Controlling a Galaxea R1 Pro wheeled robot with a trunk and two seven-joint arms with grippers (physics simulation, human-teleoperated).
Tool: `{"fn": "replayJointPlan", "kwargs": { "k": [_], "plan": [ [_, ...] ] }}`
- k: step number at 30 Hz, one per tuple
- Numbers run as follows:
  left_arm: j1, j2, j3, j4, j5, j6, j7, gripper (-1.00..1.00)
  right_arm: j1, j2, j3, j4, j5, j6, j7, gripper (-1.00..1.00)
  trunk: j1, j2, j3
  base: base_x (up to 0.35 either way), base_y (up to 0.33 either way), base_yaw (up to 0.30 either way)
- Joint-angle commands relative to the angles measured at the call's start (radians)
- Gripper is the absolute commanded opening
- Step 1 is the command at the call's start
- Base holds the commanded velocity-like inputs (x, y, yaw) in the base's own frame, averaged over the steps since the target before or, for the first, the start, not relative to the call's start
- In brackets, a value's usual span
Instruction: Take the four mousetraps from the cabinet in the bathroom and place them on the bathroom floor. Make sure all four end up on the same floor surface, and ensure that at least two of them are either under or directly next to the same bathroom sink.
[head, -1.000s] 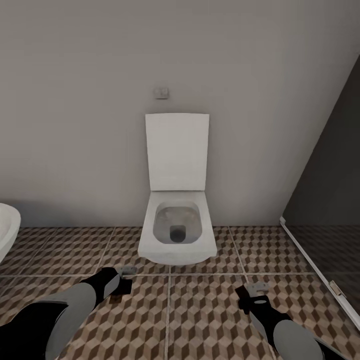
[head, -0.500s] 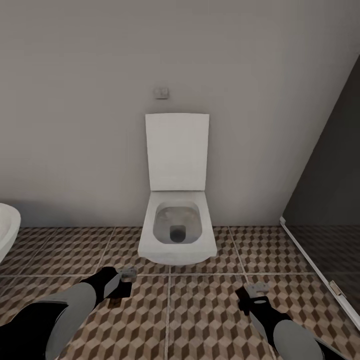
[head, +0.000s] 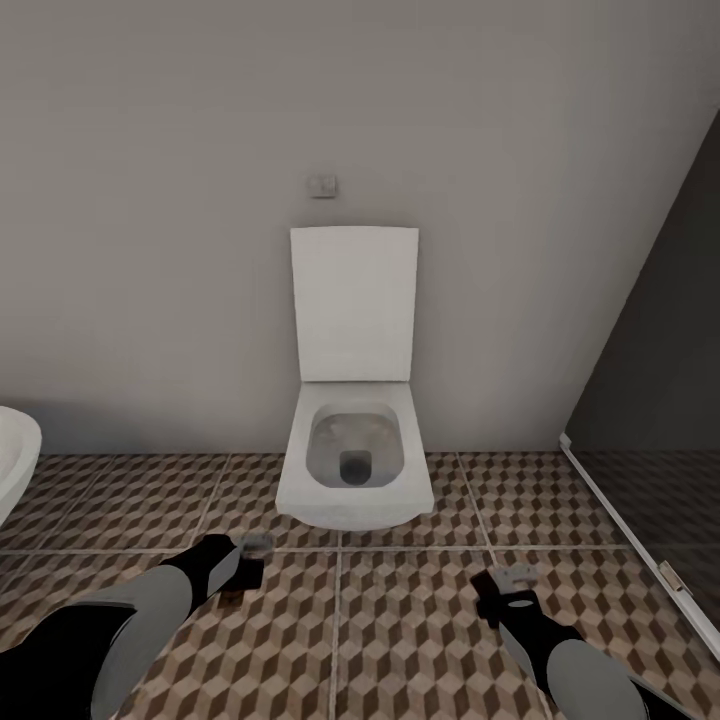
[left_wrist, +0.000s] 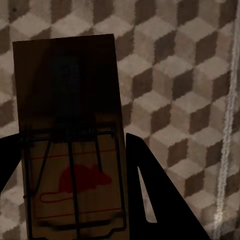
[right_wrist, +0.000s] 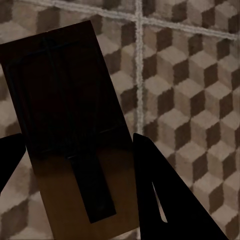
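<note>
Both arms hang low over the bathroom floor (head: 410, 640), each carrying a trap. The left tool (left_wrist: 75, 150) is closed on a mousetrap (left_wrist: 70, 135), a flat tan board with dark wire bars and a red mouse print, its long sides caught between the two dark fingers (left_wrist: 165, 200). The right tool (right_wrist: 75, 145) pinches a second mousetrap (right_wrist: 70, 115) the same way, this board shadowed, with a dark bar along its length. Gripped by the edges, each board rides flat, facing the tiles, ready to be laid down. Those tiles are large squares of brown, beige and cream cubes with pale grout. Ahead stands the glossy white toilet (head: 355, 470), lid up. A curved white basin (head: 15, 460) peeks in by the floor's left edge, so I'd judge the sink side lies that way.
</note>
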Motion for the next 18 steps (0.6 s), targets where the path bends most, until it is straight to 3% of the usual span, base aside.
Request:
{"fn": "replayJointPlan", "kwargs": {
  "k": [1,12,18],
  "plan": [
    [0.0,0.0,-0.007,0.0,0.007,-0.005,0.001,-1.0,-0.001,0.0,-0.004,0.0,0.01,0.0,-0.008,-1.0,0.0,0.0,-0.001,0.0,0.0,0.0],
    [0.0,0.001,-0.007,0.001,0.009,-0.032,0.001,-1.0,-0.001,-0.001,-0.005,-0.002,0.009,-0.009,-0.009,-1.0,0.0,0.0,-0.001,0.0,0.0,0.0],
    [0.0,0.002,-0.008,0.005,0.01,-0.081,0.002,-1.0,-0.001,-0.001,-0.005,-0.003,0.009,-0.01,-0.009,-1.0,0.0,0.0,-0.001,0.0,0.0,0.0]
  ]
}}
